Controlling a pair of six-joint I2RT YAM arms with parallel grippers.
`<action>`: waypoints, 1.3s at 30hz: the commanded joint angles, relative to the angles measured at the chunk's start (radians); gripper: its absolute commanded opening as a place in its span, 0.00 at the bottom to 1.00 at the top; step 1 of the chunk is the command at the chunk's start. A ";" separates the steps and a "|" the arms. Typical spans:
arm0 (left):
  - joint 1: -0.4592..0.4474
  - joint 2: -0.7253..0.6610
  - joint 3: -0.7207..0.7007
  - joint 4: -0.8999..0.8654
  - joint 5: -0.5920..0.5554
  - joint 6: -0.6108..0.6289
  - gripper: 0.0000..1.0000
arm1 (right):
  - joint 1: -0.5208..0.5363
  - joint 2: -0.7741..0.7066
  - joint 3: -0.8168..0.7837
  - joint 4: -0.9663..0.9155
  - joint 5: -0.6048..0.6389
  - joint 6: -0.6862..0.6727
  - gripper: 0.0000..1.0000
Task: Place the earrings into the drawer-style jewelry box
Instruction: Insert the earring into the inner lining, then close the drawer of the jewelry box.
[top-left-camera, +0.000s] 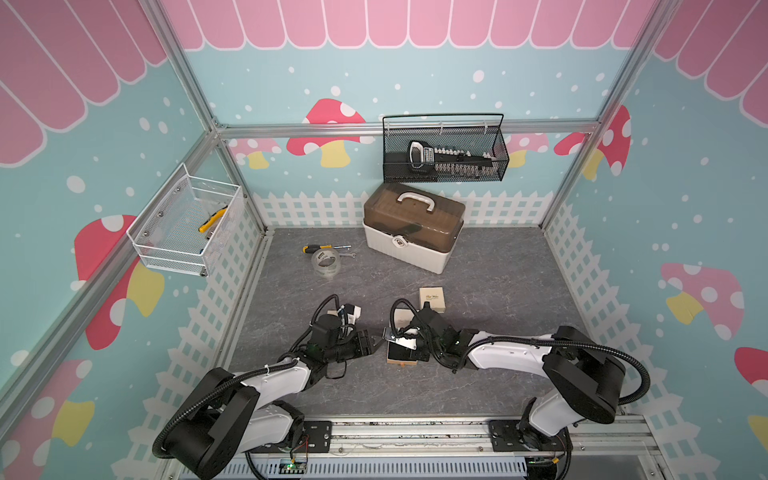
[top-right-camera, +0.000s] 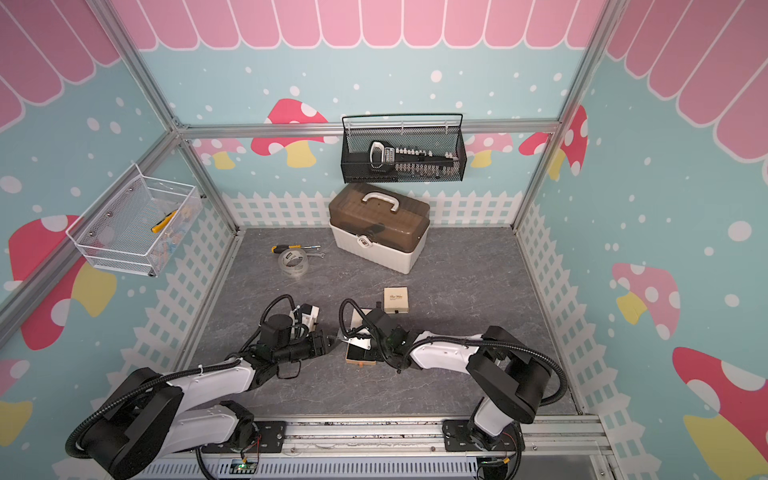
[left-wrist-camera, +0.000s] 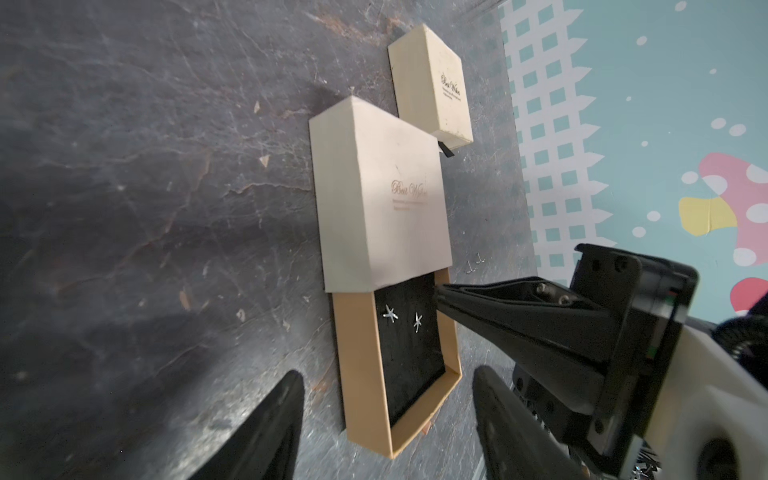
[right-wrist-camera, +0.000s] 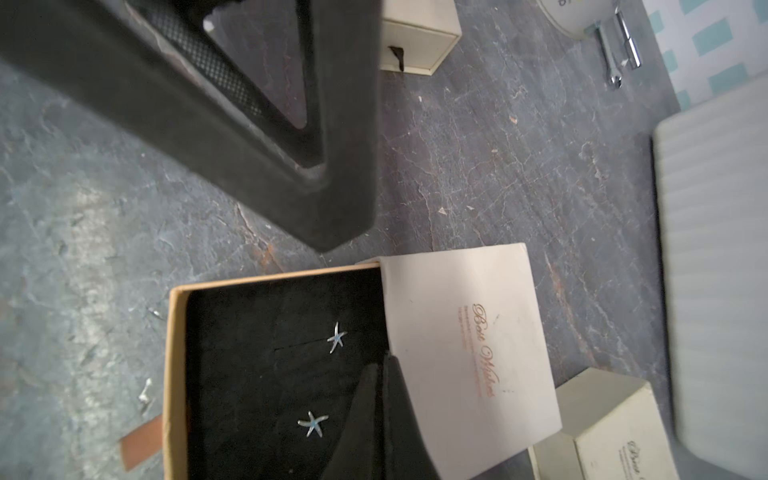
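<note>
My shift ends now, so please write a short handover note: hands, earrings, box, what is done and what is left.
Left hand: open, empty, beside the drawer, near the sleeve.
Right hand: shut, nothing seen in it, tip above the lining by the sleeve.
Both earrings lie on the black lining of the pulled-out drawer.
Done: earrings placed.
Left: probably withdraw the right hand and push the drawer in.

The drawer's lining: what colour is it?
Black; the drawer's lining shows best in the right wrist view.
</note>
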 joint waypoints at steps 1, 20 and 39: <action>0.003 -0.032 0.047 -0.078 -0.058 0.068 0.65 | -0.038 -0.034 0.078 -0.110 -0.056 0.247 0.00; 0.010 0.435 0.580 -0.251 0.008 0.331 0.66 | -0.045 -0.319 -0.116 -0.311 -0.007 0.628 0.03; 0.006 0.668 0.779 -0.379 0.170 0.347 0.70 | 0.087 -0.140 -0.165 -0.032 -0.193 0.637 0.04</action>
